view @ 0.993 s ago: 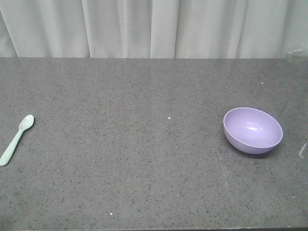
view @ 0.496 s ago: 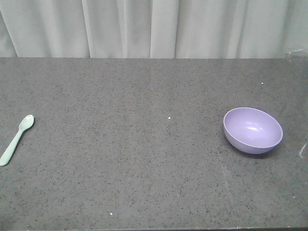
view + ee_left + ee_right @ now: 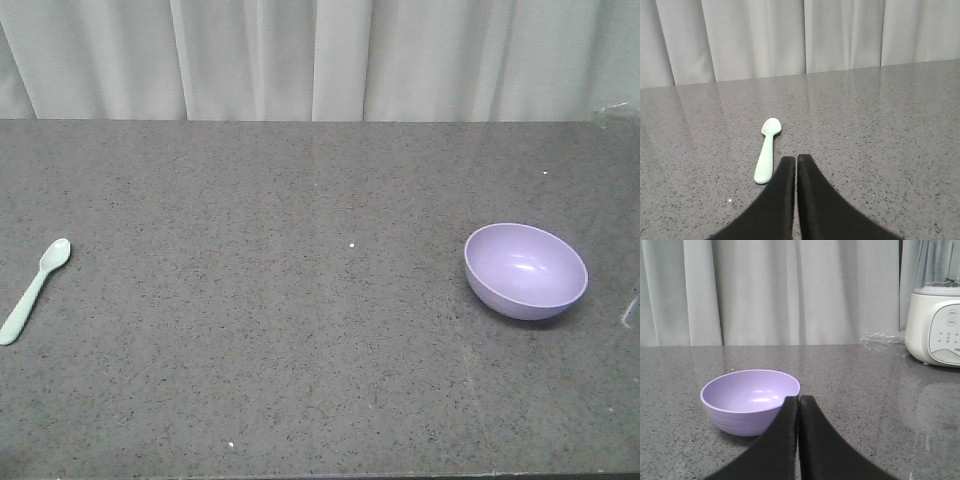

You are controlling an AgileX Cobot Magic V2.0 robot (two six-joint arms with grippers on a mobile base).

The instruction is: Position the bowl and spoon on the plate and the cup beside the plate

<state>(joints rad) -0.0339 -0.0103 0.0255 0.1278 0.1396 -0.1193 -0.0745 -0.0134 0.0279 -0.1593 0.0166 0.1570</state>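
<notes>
Dark grey speckled stone desk [image 3: 300, 390] runs back to pale pleated curtains [image 3: 300, 60]. The round lavender-purple plastic bowl [image 3: 525, 270] sits upright towards the right edge. The small mint-green plastic spoon [image 3: 35, 290] lies flat at the left edge, with a wide stretch of desk between them. The black left fingers [image 3: 782, 195] and right fingers [image 3: 785, 435] are pressed together, gripping nothing. A white appliance [image 3: 935, 325] stands far right.

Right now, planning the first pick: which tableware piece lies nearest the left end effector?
The small pale mint-green plastic spoon, lying just ahead of the left end effector; the round lavender plastic bowl sits before the right end effector instead.
</notes>
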